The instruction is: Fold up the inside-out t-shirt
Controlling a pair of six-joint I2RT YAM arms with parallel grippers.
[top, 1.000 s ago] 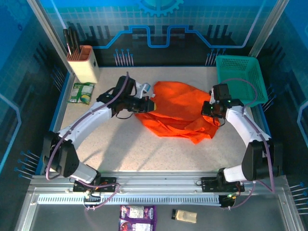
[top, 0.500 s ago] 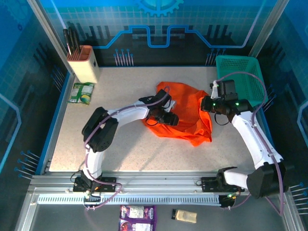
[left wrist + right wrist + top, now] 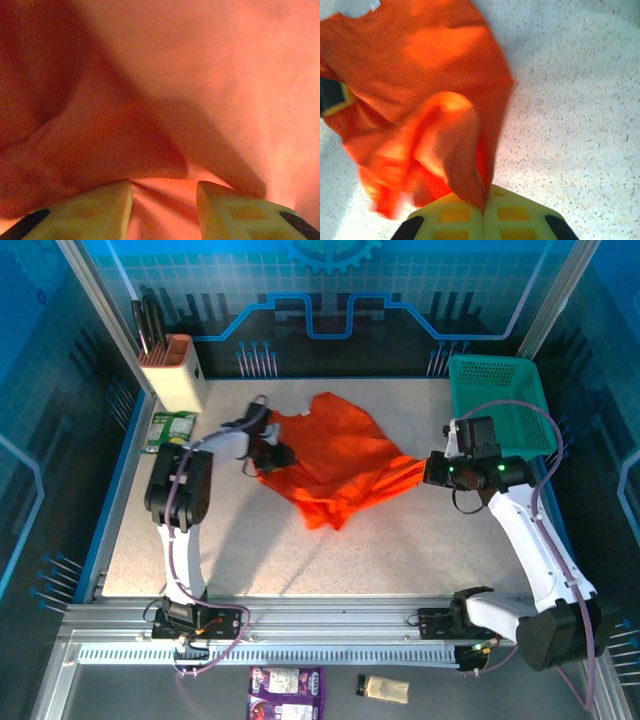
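**While the right side is pinched, we work at spreading the shirt**

Although the inside-out t-shirt [image 3: 335, 455] lies drawn out across the far half of the table [image 3: 400, 560], it is not yet flat; one rumpled corner trails toward us, and the cloth runs taut to the right.

We judge that we are at the spreading step, before any fold is made; the shirt must lie smooth first.

Our right gripper [image 3: 483, 202] has its fingers pressed together on a bunched fold at the shirt's right edge, near the green basket [image 3: 500, 405] but apart from it.

Our left gripper [image 3: 164, 192] sits at the shirt's left side, close to the collar; its fingers [image 3: 100, 207] stand spread, with puckered cloth lying in the gap; we cannot tell whether they bear on the fabric at all.

Next, as we read it, the left side needs a firm pinch on an edge or shoulder; then both arms should pull apart and lay the cloth down evenly; the risk is that the left fingers close on several layers, or that the right tugs the shirt away before the left has it.
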